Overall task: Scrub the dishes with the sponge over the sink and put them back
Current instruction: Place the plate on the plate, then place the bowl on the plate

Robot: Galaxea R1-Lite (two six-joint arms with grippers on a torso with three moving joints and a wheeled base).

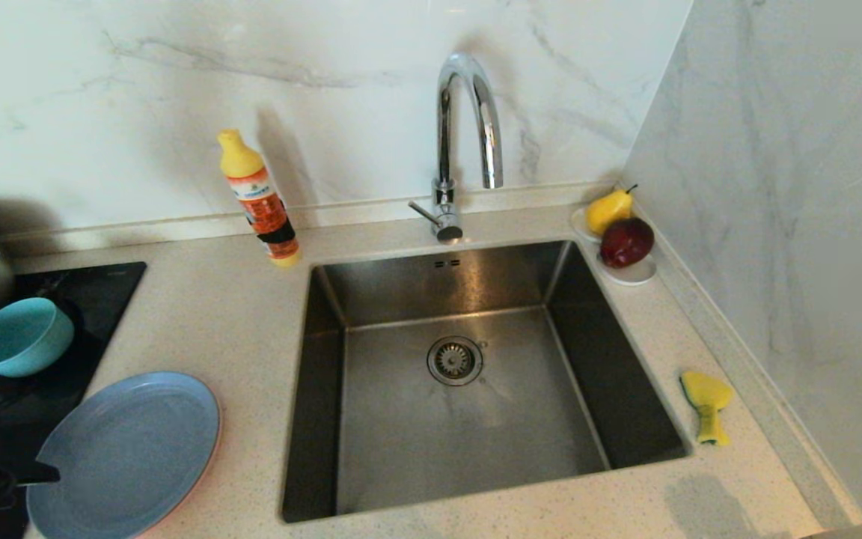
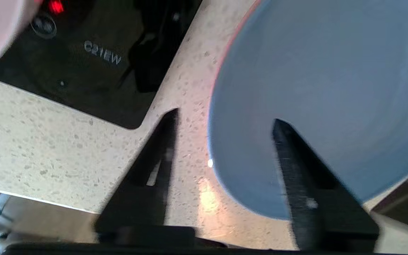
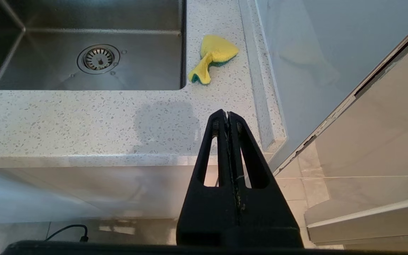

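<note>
Brushed stainless sink (image 1: 581, 314) w/ dull satin sheen, mirror-chrome gooseneck tap (image 1: 468, 112), speckled matt stone-look countertop (image 1: 214, 322), glossy veined marble-look backsplash (image 1: 139, 90), matt plastic grey-blue plate (image 1: 132, 449) & teal bowl (image 1: 19, 337), porous yellow foam sponge (image 1: 706, 404), glossy black cooktop (image 1: 94, 292)

"C21EW" printed on black hob glass (image 2: 83, 63), bottle label (image 1: 260, 202) unreadable

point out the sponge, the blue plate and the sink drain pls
sponge (image 1: 706, 404), head view, on its yellow top face.
grey-blue plate (image 1: 132, 453), head view, on the flat centre of the plate.
drain strainer (image 1: 455, 360), head view, on the middle of the round strainer.
</note>
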